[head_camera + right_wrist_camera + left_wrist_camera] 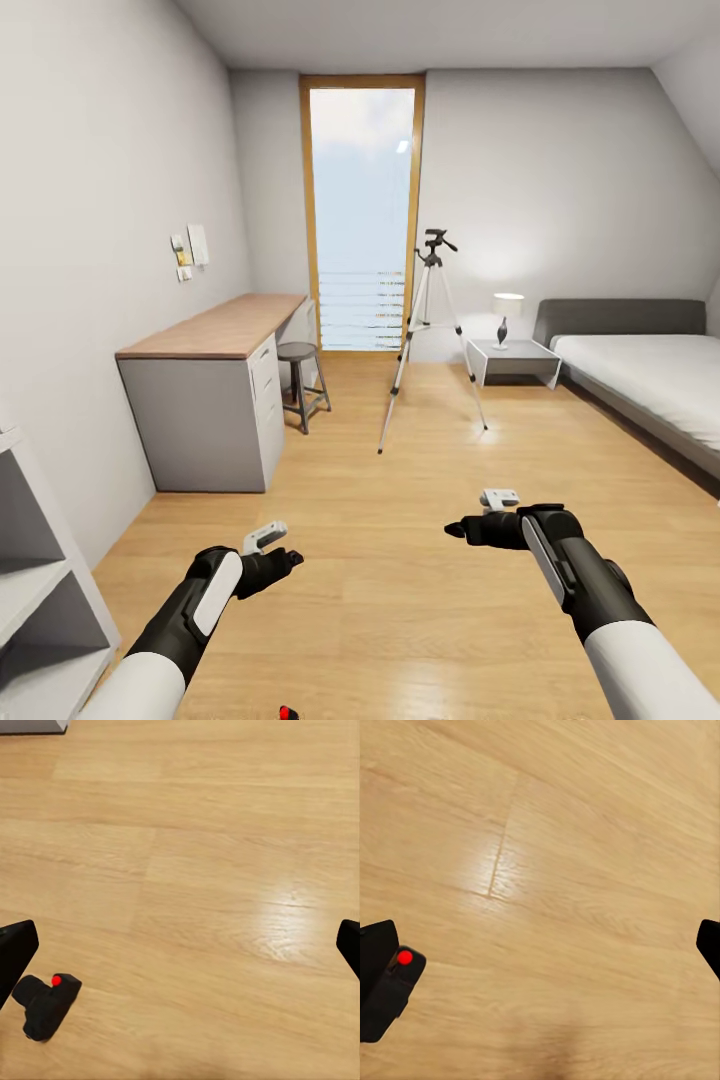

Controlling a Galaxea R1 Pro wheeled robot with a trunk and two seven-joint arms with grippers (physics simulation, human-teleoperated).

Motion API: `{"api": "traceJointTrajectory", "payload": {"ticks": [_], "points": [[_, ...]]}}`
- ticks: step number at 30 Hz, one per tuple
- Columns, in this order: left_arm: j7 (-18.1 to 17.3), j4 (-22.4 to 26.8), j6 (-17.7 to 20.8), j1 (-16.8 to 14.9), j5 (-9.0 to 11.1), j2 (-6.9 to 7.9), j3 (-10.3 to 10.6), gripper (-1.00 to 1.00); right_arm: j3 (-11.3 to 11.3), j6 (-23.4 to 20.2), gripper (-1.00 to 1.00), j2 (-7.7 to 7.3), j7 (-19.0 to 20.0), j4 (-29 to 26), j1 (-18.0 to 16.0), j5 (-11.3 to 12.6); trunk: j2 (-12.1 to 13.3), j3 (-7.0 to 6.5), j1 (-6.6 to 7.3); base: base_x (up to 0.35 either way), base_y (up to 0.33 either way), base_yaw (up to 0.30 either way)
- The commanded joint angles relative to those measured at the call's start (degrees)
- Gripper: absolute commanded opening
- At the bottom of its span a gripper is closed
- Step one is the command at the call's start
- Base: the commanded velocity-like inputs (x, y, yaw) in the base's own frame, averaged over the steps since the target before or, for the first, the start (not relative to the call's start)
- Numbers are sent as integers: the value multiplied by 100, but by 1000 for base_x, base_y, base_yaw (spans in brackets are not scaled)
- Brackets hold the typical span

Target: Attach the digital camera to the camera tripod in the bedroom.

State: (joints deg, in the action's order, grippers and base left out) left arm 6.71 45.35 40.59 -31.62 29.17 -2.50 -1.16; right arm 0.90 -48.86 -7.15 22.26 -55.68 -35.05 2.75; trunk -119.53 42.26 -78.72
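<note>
My left gripper (285, 556) hangs with jaws spread wide over the wood floor (400, 600), holding nothing. The digital camera (391, 994) lies on the floor below and between my arms; the head view catches just its red dot at the near edge, while both wrist views show its body. I judge it light, rigid and fragile, so I would pinch its flat sides. My right gripper (458, 528) is likewise spread and empty. The camera tripod (431, 335) stands far off by the window (362, 215).
</note>
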Motion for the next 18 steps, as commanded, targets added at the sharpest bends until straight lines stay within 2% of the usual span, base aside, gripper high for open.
{"api": "traceJointTrajectory", "payload": {"ticks": [1,11,15,18], "points": [[50,9,20,-2,62,-4,-13,100,9,-29,100,-5,-5,-5,-5,29,-45,25,-22,0,0,0],[50,6,-27,-2,62,-4,-11,100,7,-30,100,-8,90,-27,-5,40,-446,204,-241,0,0,0],[51,4,-31,-2,62,-4,-9,100,7,-15,100,-13,353,-43,-5,41,-606,276,-329,0,0,0],[54,2,-32,-2,62,-4,-9,100,6,10,100,-41,717,-52,-5,35,-726,330,-395,0,0,0]]}}
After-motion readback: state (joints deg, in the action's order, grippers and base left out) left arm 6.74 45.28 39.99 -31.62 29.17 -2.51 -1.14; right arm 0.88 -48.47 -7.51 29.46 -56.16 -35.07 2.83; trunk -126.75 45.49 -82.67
